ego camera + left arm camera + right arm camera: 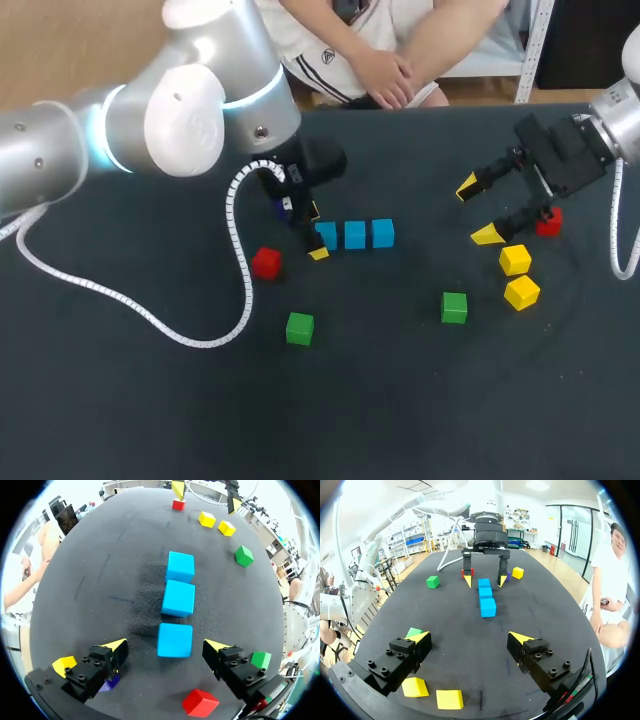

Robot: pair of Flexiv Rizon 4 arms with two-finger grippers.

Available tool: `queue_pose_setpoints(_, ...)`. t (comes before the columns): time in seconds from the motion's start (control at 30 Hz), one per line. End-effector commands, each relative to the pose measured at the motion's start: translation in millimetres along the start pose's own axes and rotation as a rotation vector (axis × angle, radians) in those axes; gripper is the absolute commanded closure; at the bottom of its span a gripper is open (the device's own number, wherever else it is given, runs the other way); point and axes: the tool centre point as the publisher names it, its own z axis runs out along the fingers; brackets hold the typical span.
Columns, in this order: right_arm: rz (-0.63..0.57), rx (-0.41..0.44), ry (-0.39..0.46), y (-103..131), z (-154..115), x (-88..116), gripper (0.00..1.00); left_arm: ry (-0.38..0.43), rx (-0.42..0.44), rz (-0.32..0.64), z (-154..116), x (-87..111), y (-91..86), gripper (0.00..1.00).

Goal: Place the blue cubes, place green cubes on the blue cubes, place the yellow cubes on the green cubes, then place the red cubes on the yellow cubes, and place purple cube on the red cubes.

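So, three small blue cubes (355,234) sit in a row in the middle of the black table (150,420). Left gripper (316,232) is spread wide around the row's 9 o'clock end cube, not touching it. Right gripper (478,211) hangs released and empty, with two small yellow cubes (515,259) at its 5 o'clock.

Mostly hidden: purple cube (111,683), under finger of left gripper (166,645), just beside near end of blue cube row (179,598); only corner shows. Partly covered by other finger: green cube (261,659), opposite side of row. Half hidden behind finger of right gripper (477,210): red cube (549,224), well apart from row.
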Motion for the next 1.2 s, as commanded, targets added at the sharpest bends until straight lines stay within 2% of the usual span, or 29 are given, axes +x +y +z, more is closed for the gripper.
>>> queue_pose_setpoints(0.03, -0.002, 0.001, -0.002, 0, 0, 0, 0.00, -0.035, -0.026, 0.038, -18, 15.0, -15.5, 0.00)
queue_pose_setpoints(0.17, -0.002, 0.001, -0.002, 0, 0, 0, 0.00, -0.066, 0.000, 0.071, -26, 25.1, -19.0, 0.00)
queue_pose_setpoints(0.33, -0.002, 0.001, -0.002, 0, 0, 0, 0.00, -0.182, -0.003, 0.079, -33, 38.3, -22.7, 0.00)
queue_pose_setpoints(0.7, -0.002, 0.001, -0.002, 0, 0, 0, 0.00, -0.152, -0.042, 0.069, -55, 50.9, -43.7, 0.00)
queue_pose_setpoints(0.77, -0.002, 0.001, -0.002, 0, 0, 0, 0.00, -0.154, -0.042, 0.076, -57, 53.8, -44.0, 0.00)
queue_pose_setpoints(0.87, -0.002, 0.001, -0.002, 0, 0, 0, 0.00, -0.216, -0.053, 0.082, -62, 59.1, -41.8, 0.00)
queue_pose_setpoints(1.2, -0.002, 0.001, -0.002, 0, 0, 0, 0.00, -0.242, -0.089, 0.095, -80, 68.5, -36.3, 0.00)
